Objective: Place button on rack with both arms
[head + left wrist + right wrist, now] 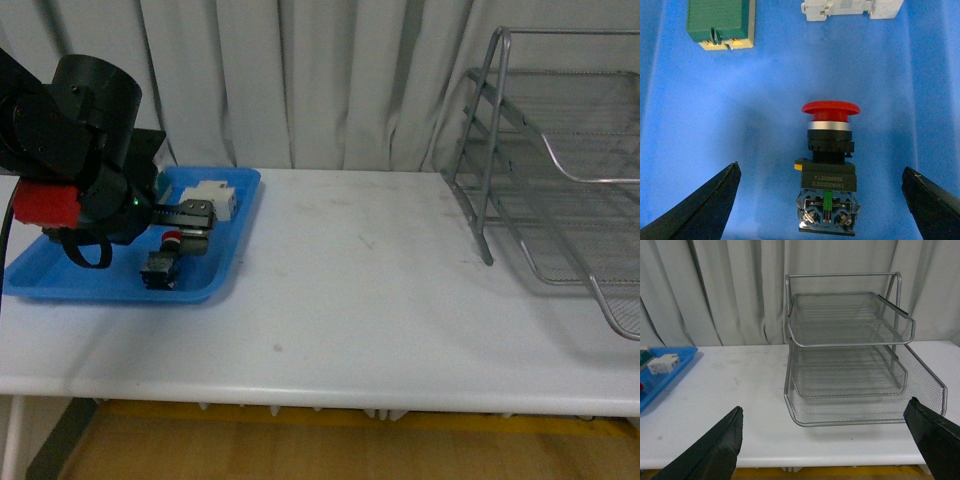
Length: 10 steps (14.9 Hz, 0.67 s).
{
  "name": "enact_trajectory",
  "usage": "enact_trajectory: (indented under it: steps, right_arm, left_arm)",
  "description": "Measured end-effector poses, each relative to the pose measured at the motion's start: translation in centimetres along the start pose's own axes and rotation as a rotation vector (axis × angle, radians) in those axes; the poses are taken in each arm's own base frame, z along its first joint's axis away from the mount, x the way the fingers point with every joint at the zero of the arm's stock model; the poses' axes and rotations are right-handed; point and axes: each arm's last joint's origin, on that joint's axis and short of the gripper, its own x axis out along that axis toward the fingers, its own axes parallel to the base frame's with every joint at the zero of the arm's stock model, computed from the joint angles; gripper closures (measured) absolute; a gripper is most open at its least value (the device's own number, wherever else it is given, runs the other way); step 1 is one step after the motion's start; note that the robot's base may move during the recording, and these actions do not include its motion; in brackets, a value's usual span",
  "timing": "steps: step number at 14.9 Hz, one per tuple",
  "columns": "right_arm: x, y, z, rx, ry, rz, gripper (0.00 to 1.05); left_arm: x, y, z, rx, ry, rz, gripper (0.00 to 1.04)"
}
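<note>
The button [828, 165] lies in the tray [715, 125], between the parted fingers of the left tool [198, 224], cap end away from the tool. Beyond it a squat block [720, 22] and a long block [850, 9] sit apart by the tray's far wall. The rack [850, 360] stands on the worktop [380, 290] ahead of the right tool [823, 410], well apart from the tray.

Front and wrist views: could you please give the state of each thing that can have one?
Button, lying on its side in the blue tray, ungripped.
Left end effector, open, straddling the button.
Right end effector, open, empty.
Rack, upright, trays empty.
Blue tray, flat on the table.
</note>
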Motion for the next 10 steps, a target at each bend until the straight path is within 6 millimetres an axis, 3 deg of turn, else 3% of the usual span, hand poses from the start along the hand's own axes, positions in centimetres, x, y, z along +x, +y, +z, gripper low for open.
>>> enact_trajectory:
  steps: [10]
  right_arm:
    - [0.0,0.0,0.0,0.0,0.0,0.0,0.06]
  left_arm:
    - [3.9,0.0,-0.8,-0.008,0.068,-0.077,0.07]
